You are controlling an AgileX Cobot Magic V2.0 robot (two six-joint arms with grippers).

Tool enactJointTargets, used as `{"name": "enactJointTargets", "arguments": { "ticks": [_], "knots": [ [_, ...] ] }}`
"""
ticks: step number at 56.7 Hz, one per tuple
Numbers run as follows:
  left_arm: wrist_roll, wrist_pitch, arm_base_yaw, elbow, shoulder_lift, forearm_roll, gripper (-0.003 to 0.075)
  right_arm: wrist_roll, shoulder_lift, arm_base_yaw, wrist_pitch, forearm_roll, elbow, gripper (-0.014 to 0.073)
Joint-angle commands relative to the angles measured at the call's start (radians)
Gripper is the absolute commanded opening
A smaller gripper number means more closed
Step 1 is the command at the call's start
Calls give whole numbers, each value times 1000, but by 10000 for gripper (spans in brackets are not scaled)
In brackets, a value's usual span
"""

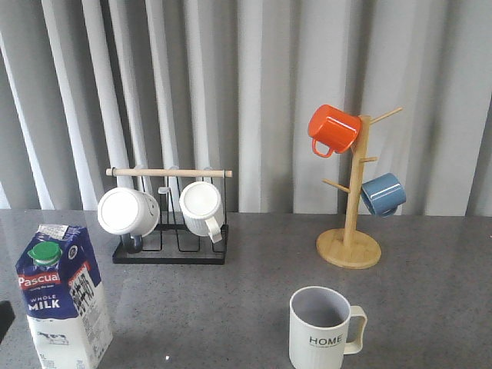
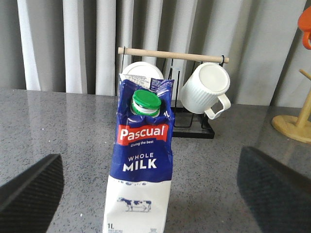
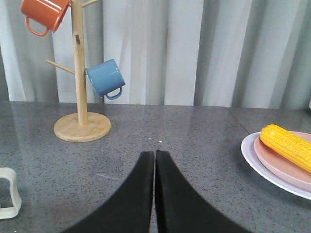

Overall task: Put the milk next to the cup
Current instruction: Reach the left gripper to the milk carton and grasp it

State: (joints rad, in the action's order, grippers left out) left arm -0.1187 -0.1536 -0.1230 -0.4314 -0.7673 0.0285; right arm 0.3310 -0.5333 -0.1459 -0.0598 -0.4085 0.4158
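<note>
Milk (image 1: 61,296) stands upright on the grey speckled table (image 1: 231,307), well apart from the cup (image 1: 323,329) and on the robot's left side of it, with bare tabletop between the two. In the left wrist view the carton (image 2: 141,160) rises between the two dark fingers (image 2: 31,189) of the left gripper (image 2: 146,194), which are spread wide, one on each side of the carton with clear table showing between each finger and the carton wall; nothing is grasped and neither finger touches it. The green cap (image 2: 146,101) faces that camera, above the red Pascual band. The right gripper (image 3: 155,194) shows its two black fingers pressed together along their length, with nothing between them, hanging over bare table; part of the cup's handle (image 3: 9,194) appears at the edge of that view. Taking the cup as landmark: it sits upright, handle toward the robot's right, HOME lettering toward the front camera. Behind it and a little to the right stands a wooden mug tree (image 1: 350,231) carrying an orange mug (image 1: 333,129) and a blue mug (image 1: 383,194). Behind the cup to the left, a black wire rack (image 1: 171,231) with a wooden bar holds two white mugs (image 1: 204,207). Further right of the cup, seen only from the right wrist, a plate (image 3: 252,160) carries a corn cob (image 3: 286,145).
</note>
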Motion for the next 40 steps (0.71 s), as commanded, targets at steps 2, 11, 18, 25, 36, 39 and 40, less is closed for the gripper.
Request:
{"name": "enactJointTargets", "arguments": {
  "ticks": [2,11,18,25,36,39,40],
  "knots": [
    [1,-203,-24,-35,-94,3,717,-2,-2,-7,65,-5,25,-3],
    [1,-315,-40,-35,-203,-69,714,-2,-2,-7,65,-5,25,-3],
    [-1,-417,-39,-35,-270,-102,713,-2,-2,-7,65,-5,25,-3],
    [0,-490,-38,-35,-332,-77,713,-2,-2,-7,65,-5,25,-3],
    [30,-573,-38,-35,-420,-2,713,-2,-2,-7,65,-5,25,-3],
    [58,-597,-38,-35,-431,16,713,-2,-2,-7,65,-5,25,-3],
    [68,-604,-38,-35,-435,20,713,-2,-2,-7,65,-5,25,-3]
  ]
}}
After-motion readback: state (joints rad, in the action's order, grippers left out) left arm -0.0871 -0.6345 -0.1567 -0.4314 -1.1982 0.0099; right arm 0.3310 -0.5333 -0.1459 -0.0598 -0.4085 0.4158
